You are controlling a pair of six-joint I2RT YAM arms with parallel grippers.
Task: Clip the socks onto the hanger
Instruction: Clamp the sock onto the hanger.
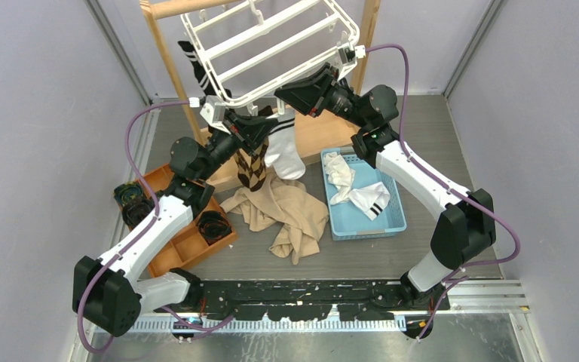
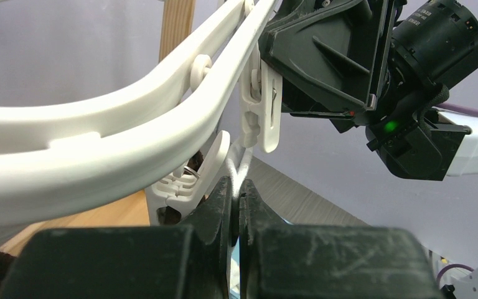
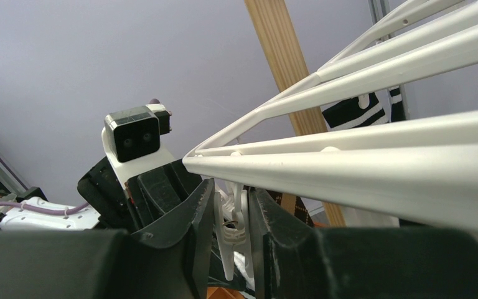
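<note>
Left gripper (image 2: 236, 194) clenched beneath the hanger (image 2: 99, 149) rim, right gripper (image 3: 231, 194) clasped on a white clip (image 3: 229, 249).

No readable text, labels, brands or numbers in any view.
</note>
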